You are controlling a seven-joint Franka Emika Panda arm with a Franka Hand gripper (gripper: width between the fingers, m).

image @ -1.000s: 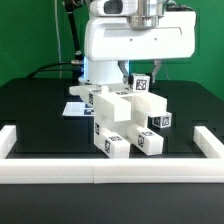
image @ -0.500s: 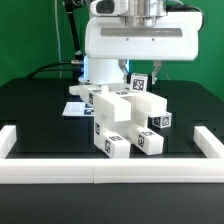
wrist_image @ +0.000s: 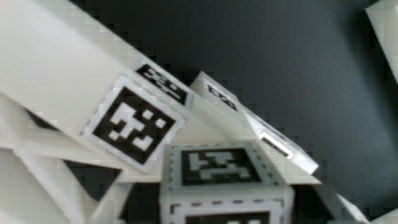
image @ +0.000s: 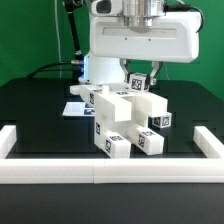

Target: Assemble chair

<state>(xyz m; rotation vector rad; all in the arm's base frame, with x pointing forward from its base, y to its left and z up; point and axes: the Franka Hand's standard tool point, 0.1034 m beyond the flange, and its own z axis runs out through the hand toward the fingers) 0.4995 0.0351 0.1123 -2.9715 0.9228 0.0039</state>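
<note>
The exterior view sits back in front of the table (image: 40, 110), a little above it, facing the arm over the white rail (image: 110, 172), while the wrist view looks from very near at the chair (image: 120, 115) tags just below the jaws, which both views show.

Your Panda's arm (image: 96, 62) shows glossy white at centre frame in the exterior view, and its wide, round-cornered hand housing (image: 140, 42) fills the top. A grey metal flange (image: 140, 8) caps it. Dark fingers (image: 125, 70) jut from its underside, and black cables (image: 68, 30) run down the upper left.
</note>
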